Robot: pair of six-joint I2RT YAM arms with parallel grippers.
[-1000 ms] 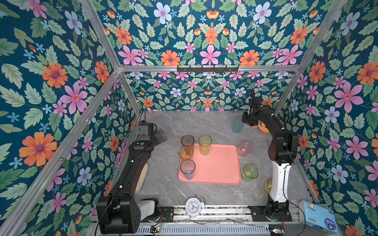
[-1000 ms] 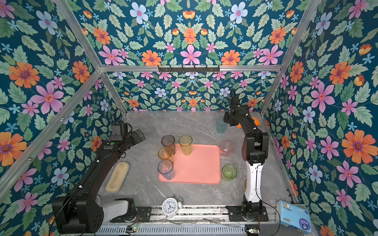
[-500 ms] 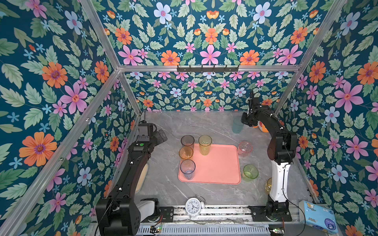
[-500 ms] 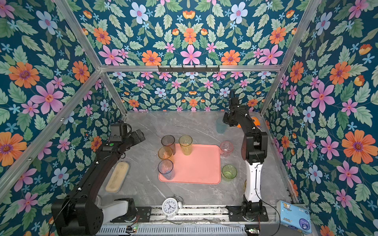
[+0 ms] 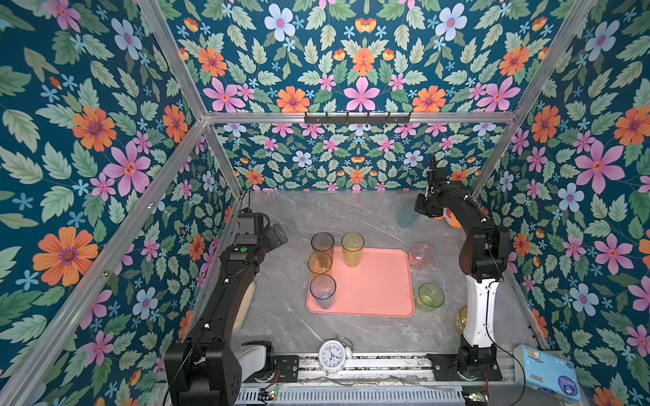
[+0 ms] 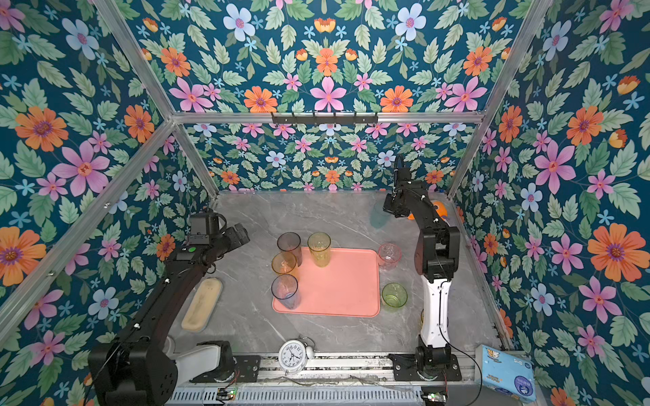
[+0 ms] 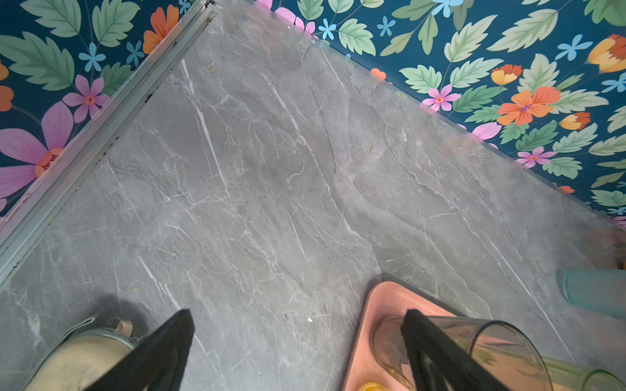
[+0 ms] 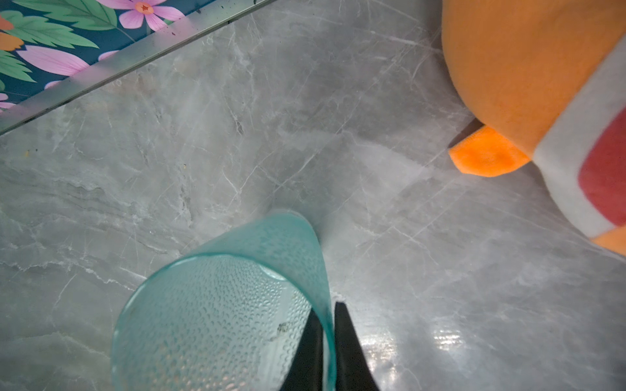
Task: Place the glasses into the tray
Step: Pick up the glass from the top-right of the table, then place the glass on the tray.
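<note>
A: How is the right gripper (image 8: 330,313) seen?
B: Pressed together on the wall of the teal glass (image 8: 233,304), with one finger inside the rim and one outside; in both top views the teal glass (image 5: 406,217) is found in the upper right of the table (image 5: 351,211), near an orange toy (image 5: 452,220); whether its base is lifted cannot be told
A: And the left gripper (image 7: 298,315)?
B: Spread wide, with nothing between its fingers; in both top views it is held over the table left of the tray (image 5: 373,284), apart from every glass
A: Where are the other glasses placed?
B: Four are stood on the tray: the grey glass (image 5: 322,242) at its upper left corner; the yellow glass (image 5: 352,247) at its upper edge; the amber glass (image 5: 319,263) at its left edge, just below the grey one; the blue glass (image 5: 323,290) at its lower left corner; the pink glass (image 5: 421,256) and the green glass (image 5: 431,297) are stood on the table just right of the tray; one more yellowish glass (image 5: 460,319) is half hidden behind the right arm in the lower right
</note>
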